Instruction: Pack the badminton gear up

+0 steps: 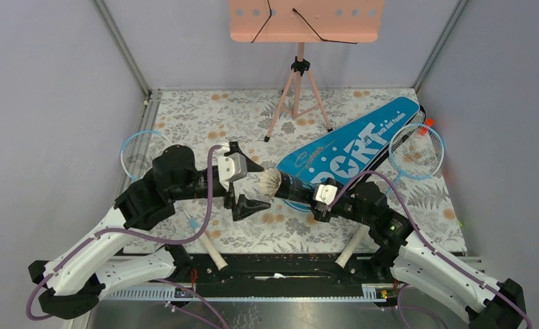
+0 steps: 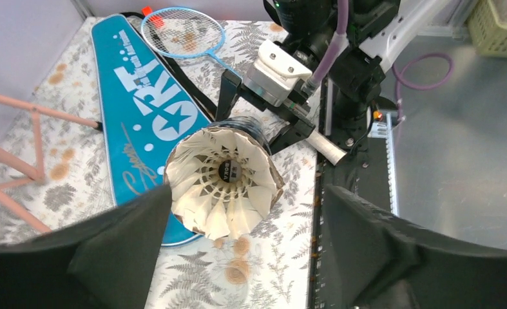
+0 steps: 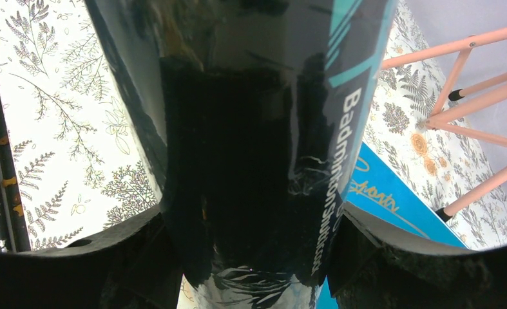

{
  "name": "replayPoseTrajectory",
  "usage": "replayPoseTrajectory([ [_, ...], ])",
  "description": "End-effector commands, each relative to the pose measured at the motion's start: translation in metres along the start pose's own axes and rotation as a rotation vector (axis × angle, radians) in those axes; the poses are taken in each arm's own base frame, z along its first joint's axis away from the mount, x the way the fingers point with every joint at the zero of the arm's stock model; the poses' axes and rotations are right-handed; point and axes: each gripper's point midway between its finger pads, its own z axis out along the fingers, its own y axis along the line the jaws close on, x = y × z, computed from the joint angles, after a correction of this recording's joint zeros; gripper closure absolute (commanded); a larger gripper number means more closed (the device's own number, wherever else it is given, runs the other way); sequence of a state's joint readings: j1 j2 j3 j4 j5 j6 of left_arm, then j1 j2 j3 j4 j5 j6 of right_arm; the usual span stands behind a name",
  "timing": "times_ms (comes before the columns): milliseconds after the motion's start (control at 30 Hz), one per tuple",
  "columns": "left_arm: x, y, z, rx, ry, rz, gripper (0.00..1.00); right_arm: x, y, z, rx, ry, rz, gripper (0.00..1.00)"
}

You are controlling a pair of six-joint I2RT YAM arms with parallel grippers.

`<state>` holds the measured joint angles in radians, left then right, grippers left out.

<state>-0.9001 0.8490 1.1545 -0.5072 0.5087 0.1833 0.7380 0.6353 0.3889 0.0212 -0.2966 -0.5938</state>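
Observation:
A white feather shuttlecock sticks out of the mouth of the black tube, which is held level above the table. My right gripper is shut on the tube's body. My left gripper is open, its fingers standing either side of the shuttlecock's feather skirt, not pinching it. The blue SPORT bag lies flat behind the tube. One light-blue racket lies at the bag's far right. Another racket lies partly under my left arm.
The pink tripod stand stands at the back centre of the floral table cover. Two white racket handles reach toward the near rail. Grey walls close both sides.

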Motion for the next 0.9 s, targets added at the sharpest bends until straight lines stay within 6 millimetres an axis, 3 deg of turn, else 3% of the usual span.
replayPoseTrajectory([
  [0, -0.020, 0.014, -0.010, -0.111, -0.072, -0.021, 0.01, -0.034, -0.021, -0.001, 0.066, -0.103, -0.034, 0.92],
  [167, -0.029, 0.021, -0.024, -0.200, -0.136, -0.046, 0.01, -0.035, -0.019, -0.001, 0.060, -0.106, -0.032, 0.92],
  [333, -0.030, 0.055, -0.036, -0.422, -0.174, -0.137, 0.01, -0.036, -0.016, 0.000, 0.041, -0.114, -0.038, 0.92],
  [567, 0.000, 0.069, 0.002, -0.389, -0.015, -0.135, 0.01, -0.038, -0.011, 0.000, 0.013, -0.124, -0.044, 0.92],
  [767, 0.023, 0.082, 0.018, -0.411, 0.069, -0.112, 0.01, -0.041, -0.006, 0.000, -0.020, -0.133, -0.045, 0.92],
  [867, 0.032, 0.078, 0.030, -0.350, 0.119, -0.088, 0.01, -0.041, -0.004, 0.000, -0.032, -0.134, -0.046, 0.92],
])
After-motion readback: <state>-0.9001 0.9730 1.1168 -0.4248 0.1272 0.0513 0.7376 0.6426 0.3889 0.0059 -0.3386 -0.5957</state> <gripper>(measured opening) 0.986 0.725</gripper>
